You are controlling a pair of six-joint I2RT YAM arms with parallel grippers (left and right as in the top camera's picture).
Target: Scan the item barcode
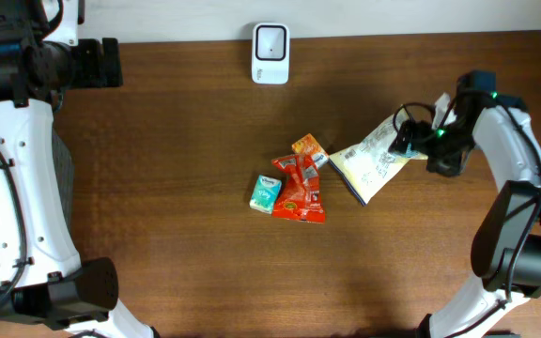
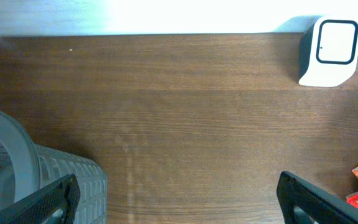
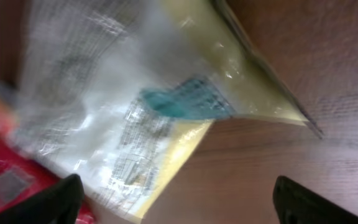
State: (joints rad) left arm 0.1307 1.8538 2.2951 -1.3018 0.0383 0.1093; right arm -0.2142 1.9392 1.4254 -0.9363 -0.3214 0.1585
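Packet [image 1: 372,160], clear and pale yellow, is lying flat on the table [image 1: 158,141] right of centre. Its long axis runs on a diagonal, lower-left end next to the snack pile and upper-right end at the right gripper [image 1: 409,143]. That gripper's jaws are spread wide at the packet's end, not clamping it. Left gripper [image 2: 179,202] is spread wide too, over bare wood by a grey basket [image 2: 73,180]. Smaller stuff: red pouch [image 1: 299,192], white scanner [image 1: 270,53] at the back edge, teal box [image 1: 265,192], orange sachet [image 1: 308,148].
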